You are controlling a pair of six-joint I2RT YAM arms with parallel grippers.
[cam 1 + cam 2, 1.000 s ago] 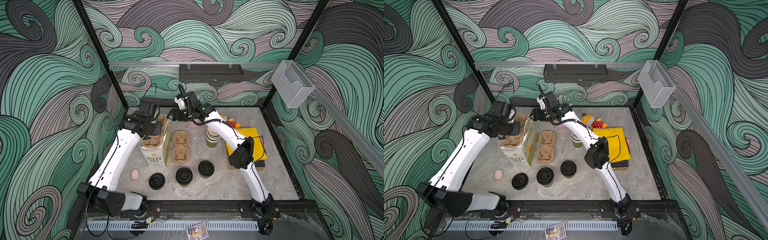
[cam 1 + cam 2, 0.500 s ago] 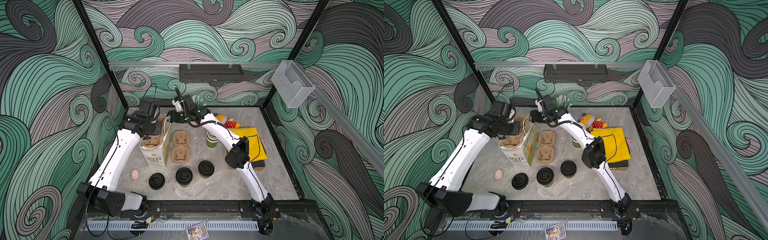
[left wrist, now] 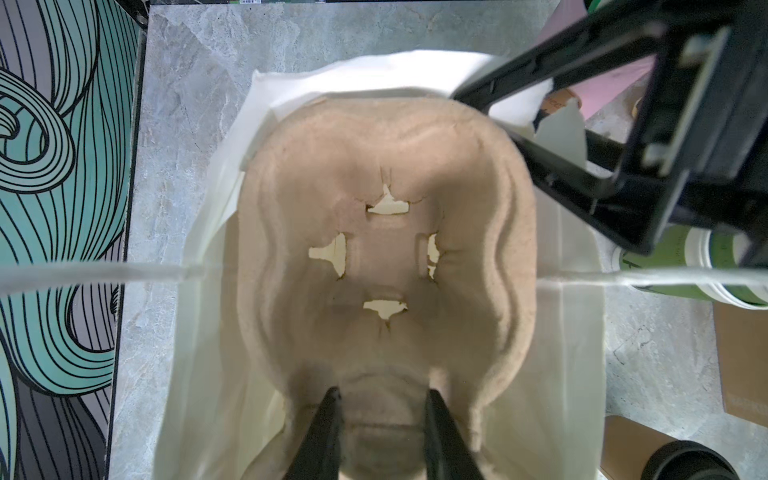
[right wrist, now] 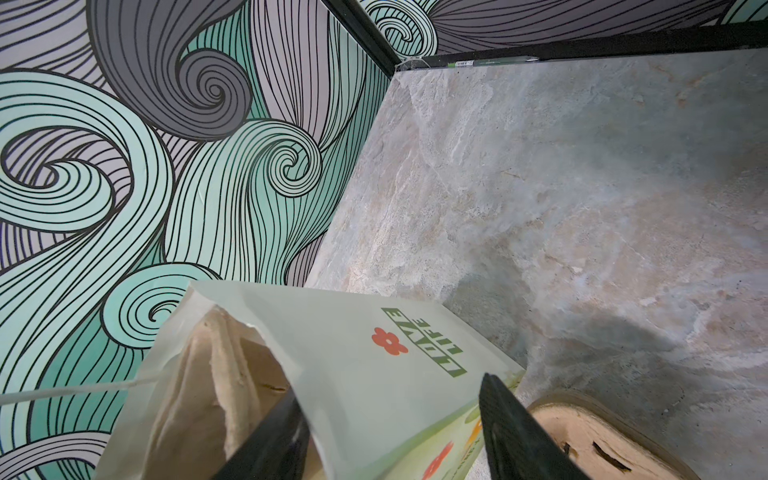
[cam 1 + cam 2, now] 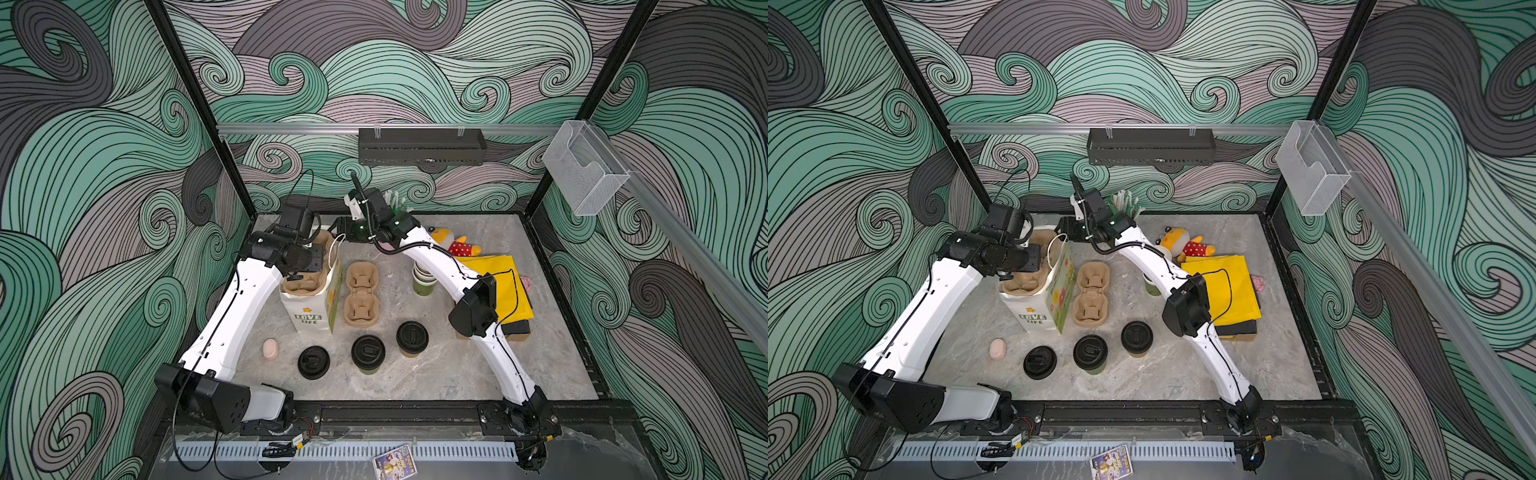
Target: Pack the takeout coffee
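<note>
The takeout coffee stands near the front in both top views: a green cup [image 5: 368,353] [image 5: 1090,353] and a brown cup [image 5: 412,338] [image 5: 1136,337], each under a black lid. Further back stands a white "LOVE LIFE" paper bag [image 5: 309,318] [image 4: 374,353] with a cardboard cup carrier [image 5: 301,282] [image 3: 374,166] in its mouth. My left gripper [image 3: 382,395] is shut on the carrier's middle ridge. At the bag's back corner, my right gripper [image 5: 338,230] [image 4: 390,388] is open, one finger inside the bag wall and one outside.
A second cup carrier [image 5: 361,293] lies right of the bag. A loose black lid [image 5: 313,362] and a pink lump [image 5: 270,348] lie at the front left. A stack of lidless cups [image 5: 424,278], a yellow folder [image 5: 498,282] and a plush toy [image 5: 453,245] sit at the right.
My right gripper is still at the bag's back rim. The left arm and the carrier have stayed where they were.
</note>
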